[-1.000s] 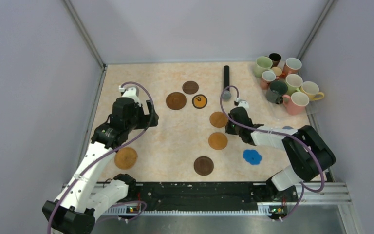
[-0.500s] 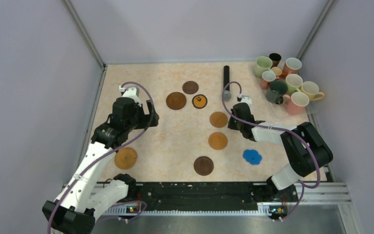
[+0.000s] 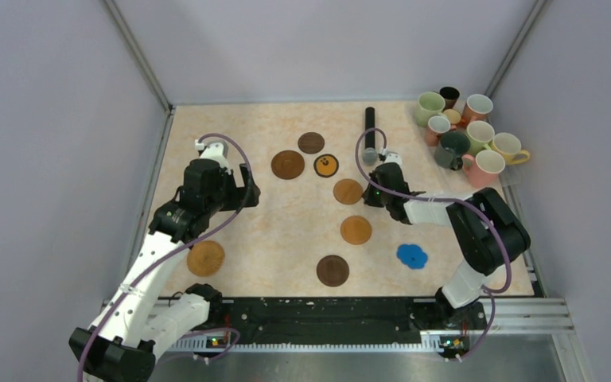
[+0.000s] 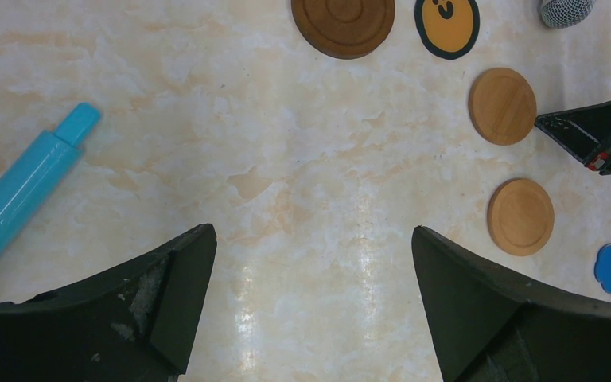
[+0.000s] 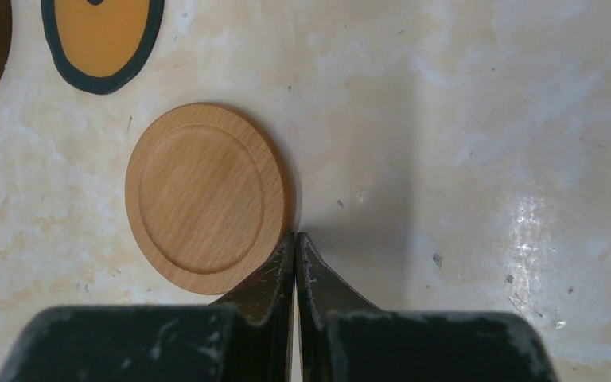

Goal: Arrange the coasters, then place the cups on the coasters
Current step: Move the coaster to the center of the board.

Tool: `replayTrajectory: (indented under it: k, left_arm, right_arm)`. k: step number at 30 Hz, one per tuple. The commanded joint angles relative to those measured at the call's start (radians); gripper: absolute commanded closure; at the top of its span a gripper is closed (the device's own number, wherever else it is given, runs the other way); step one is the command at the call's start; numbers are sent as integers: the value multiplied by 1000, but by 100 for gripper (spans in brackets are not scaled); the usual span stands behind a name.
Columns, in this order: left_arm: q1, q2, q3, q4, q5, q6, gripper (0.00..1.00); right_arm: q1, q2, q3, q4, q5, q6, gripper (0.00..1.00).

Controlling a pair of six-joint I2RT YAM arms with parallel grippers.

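Observation:
Several coasters lie on the marbled table: a tan disc (image 3: pixel 348 191) (image 5: pixel 203 195), a black-and-orange one (image 3: pixel 326 165) (image 5: pixel 102 36), two brown ones (image 3: pixel 287 165) (image 3: pixel 311 142), another tan one (image 3: pixel 356 230), a dark brown one (image 3: pixel 332 270), a blue flower (image 3: pixel 412 255) and an orange one (image 3: pixel 205 258). The cups (image 3: pixel 463 137) stand clustered at the back right corner. My right gripper (image 3: pixel 368 193) (image 5: pixel 295 237) is shut, its tips touching the tan disc's right edge. Above bare table at the left hovers my left gripper (image 3: pixel 243 189) (image 4: pixel 311 231), open and holding nothing.
A long black cylinder with a grey mesh tip (image 3: pixel 370 131) lies just behind the right gripper. A light blue stick (image 4: pixel 24 191) lies on the table at the left, seen only in the left wrist view. Side walls close in the table.
The right gripper has moved left and away from me, staying shut, and the tan disc at its tips has slid left toward the black-and-orange one. The left arm has not moved.

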Motion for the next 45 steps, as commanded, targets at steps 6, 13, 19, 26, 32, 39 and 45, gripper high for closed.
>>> replayTrajectory:
  k: [6, 13, 19, 26, 32, 39, 45]
  left_arm:
    - [1, -20, 9, 33, -8, 14, 1]
    - [1, -18, 12, 31, -4, 14, 1]
    - [1, -20, 16, 19, -19, 14, 1]
    - [2, -27, 21, 14, -36, 11, 1]
    - [2, -37, 15, 21, -42, 10, 1]
    - [3, -33, 17, 28, -43, 3, 2]
    - [2, -38, 19, 26, -67, -1, 3]
  right_arm:
    - [7, 17, 63, -41, 23, 3, 100]
    - [7, -93, 70, -138, 19, -34, 100]
    - [28, -178, 33, -193, -39, -46, 100]
    - [102, -283, -33, -246, -90, -26, 100]
    - [135, -340, -100, -236, -124, 5, 100]
    - [150, -330, -162, -204, -141, 28, 100]
    - [166, -301, -195, -146, -154, 53, 100]
